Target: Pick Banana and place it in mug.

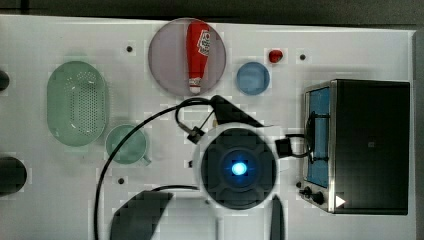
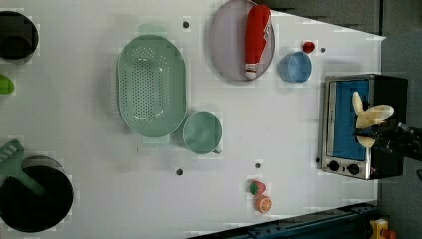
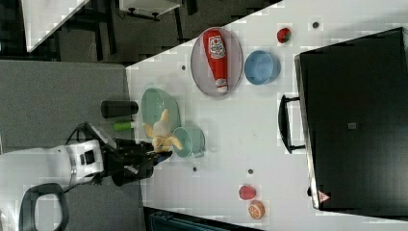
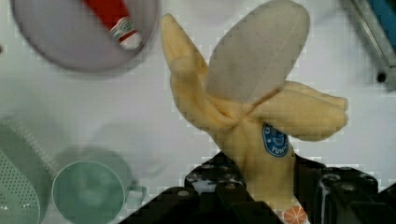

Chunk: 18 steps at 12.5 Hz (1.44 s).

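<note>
The gripper is clamped on one plush banana. One mug, colander and blue bowl are empty; one plate carries a ketchup bottle.

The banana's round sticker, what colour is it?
Blue with pale lettering, on the banana's yellow peel just above the gripper; the wrist view shows it best.

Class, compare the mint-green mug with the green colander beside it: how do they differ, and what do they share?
The mug is round and solid-walled; the colander is oval and perforated. The mug is clearly smaller than the colander. The mug has one small side handle; the colander has a tab at each end. Both are pale green, open-topped and empty on the white table.
</note>
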Tool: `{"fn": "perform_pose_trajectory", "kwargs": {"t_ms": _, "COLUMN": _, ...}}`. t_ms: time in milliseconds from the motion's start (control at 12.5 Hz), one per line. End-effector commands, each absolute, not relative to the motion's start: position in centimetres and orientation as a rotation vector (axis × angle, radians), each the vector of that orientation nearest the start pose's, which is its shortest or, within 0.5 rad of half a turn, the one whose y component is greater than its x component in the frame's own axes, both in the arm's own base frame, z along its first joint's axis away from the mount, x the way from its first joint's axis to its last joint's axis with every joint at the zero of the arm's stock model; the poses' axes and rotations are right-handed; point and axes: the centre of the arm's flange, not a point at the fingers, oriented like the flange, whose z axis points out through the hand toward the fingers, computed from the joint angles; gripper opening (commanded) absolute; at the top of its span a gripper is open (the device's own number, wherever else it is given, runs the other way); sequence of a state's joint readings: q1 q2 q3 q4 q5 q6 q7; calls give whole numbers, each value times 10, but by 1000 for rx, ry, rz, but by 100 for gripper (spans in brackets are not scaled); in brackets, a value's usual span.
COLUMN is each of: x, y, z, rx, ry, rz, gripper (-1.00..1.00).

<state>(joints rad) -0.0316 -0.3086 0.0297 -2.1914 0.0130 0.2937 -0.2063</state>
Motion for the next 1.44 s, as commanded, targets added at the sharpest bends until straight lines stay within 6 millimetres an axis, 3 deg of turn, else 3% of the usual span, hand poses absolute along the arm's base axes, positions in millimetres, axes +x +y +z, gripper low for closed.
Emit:
{"fn": "perform_pose_trajectory", "kwargs": {"t_ms": 80, "x": 458, "y": 82, "z": 490, "rx": -3051, "ry": 939, "rz": 87, "gripper": -26}}
{"fn": "perform_pose_trajectory", "kwargs": {"t_ms": 320, "x": 448, "y": 150, "z": 472, "rx": -3018, "ry": 1075, "rz": 123, "gripper": -26}}
{"fn": "perform_pose_trajectory", "kwargs": {"t_ms": 480, "x": 443, "y": 189, "z": 453, "rx": -2987, "ry": 1077, "rz": 189, "gripper": -26}}
{"fn": "perform_pose_trajectory", "kwargs": {"t_ms": 800, "x": 452, "y": 244, "z": 405, "rx": -2906, "ry": 1151, "rz": 161, "gripper": -26}}
{"fn": "perform_pose_trajectory", "kwargs": {"t_ms": 1120, "x": 456, "y": 273, "z": 343, "rx": -2830, "ry": 1271, "rz": 234, "gripper": -26}}
{"fn": "perform_pose_trajectory", "kwargs": {"t_ms": 1440, "x": 460, "y": 271, "z": 286, "rx": -2825, "ry": 1226, "rz": 173, "gripper": -26}}
